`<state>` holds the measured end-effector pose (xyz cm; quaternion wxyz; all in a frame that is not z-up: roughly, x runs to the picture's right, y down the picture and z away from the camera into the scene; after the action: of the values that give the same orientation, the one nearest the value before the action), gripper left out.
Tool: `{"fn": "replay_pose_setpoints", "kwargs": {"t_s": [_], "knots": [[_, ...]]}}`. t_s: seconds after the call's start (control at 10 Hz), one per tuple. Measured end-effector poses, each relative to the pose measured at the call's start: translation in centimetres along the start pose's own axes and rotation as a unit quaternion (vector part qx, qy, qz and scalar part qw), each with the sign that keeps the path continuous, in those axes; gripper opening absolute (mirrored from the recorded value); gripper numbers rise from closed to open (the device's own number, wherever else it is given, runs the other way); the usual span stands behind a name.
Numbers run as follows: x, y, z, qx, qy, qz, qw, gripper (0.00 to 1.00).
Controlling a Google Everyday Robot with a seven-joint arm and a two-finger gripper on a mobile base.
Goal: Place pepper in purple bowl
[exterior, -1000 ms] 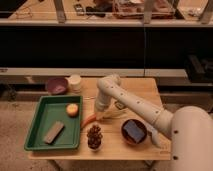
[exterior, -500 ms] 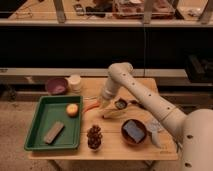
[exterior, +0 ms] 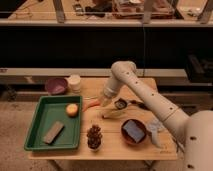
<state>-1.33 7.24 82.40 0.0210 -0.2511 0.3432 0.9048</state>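
The pepper (exterior: 91, 104), slim and orange-red, sticks out to the left from my gripper (exterior: 103, 100), which is shut on its right end and holds it well above the table, right of the green tray. The purple bowl (exterior: 56, 85) stands at the table's back left, apart from the gripper, up and to the left of it. The arm reaches in from the right and bends down over the table's middle.
A cream cup (exterior: 74, 82) stands right beside the purple bowl. The green tray (exterior: 46, 141) holds a round yellow-orange fruit (exterior: 73, 109) and a brown block (exterior: 53, 131). A pale yellow piece (exterior: 113, 113), a pine cone (exterior: 94, 136) and a dark brown bowl (exterior: 134, 131) are on the table.
The gripper has risen from the table near the tray's corner with the pepper in it. The arm's elbow has lifted and swung back.
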Motion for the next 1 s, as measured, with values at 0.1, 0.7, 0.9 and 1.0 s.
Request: {"fn": "replay_pose_setpoints", "kwargs": {"t_s": [0.1, 0.7, 0.9, 1.0], "knots": [[0.1, 0.0, 0.1, 0.001, 0.0, -0.001, 1.0, 0.0], [3.2, 6.8, -2.1, -0.062, 0.004, 0.015, 0.998, 0.0], [4.9, 12.1, -3.0, -0.12, 0.026, 0.035, 0.9919, 0.0], [5.9, 14.3, -3.3, -0.152, 0.044, 0.042, 0.9865, 0.0]]}}
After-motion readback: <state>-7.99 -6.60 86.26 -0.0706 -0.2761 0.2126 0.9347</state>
